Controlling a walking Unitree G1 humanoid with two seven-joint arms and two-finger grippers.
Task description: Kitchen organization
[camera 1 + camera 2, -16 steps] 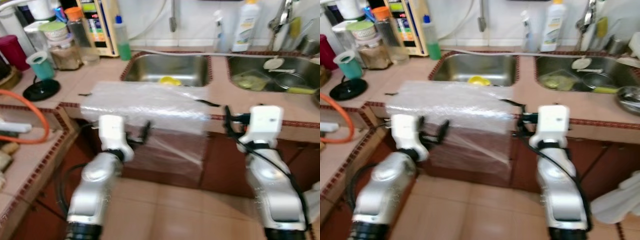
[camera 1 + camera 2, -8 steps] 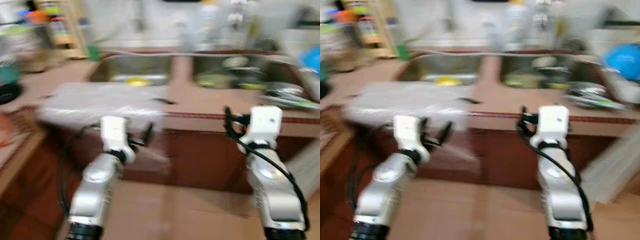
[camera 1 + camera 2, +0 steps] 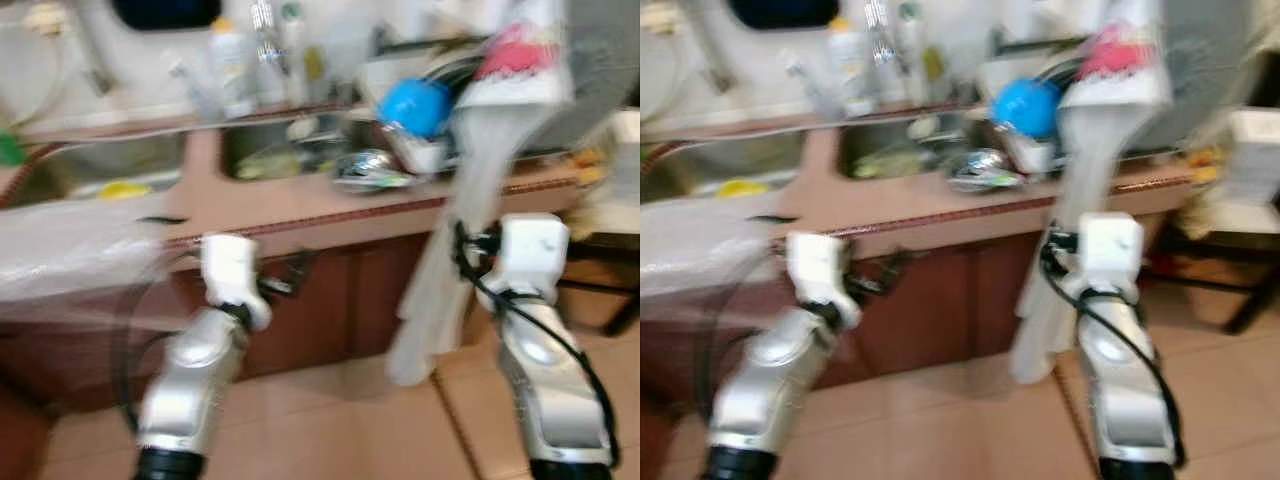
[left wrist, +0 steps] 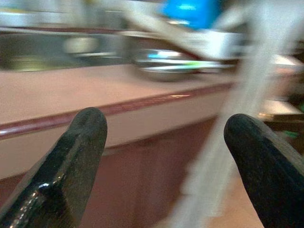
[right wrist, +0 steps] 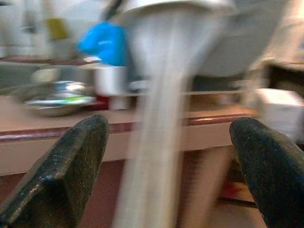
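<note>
Both claws are wide open and hold nothing; the left gripper (image 4: 161, 156) and right gripper (image 5: 166, 161) sit low by the counter (image 3: 300, 205); the blue bowl (image 3: 415, 105) sits up on it, ahead; the right arm is nearer.
</note>
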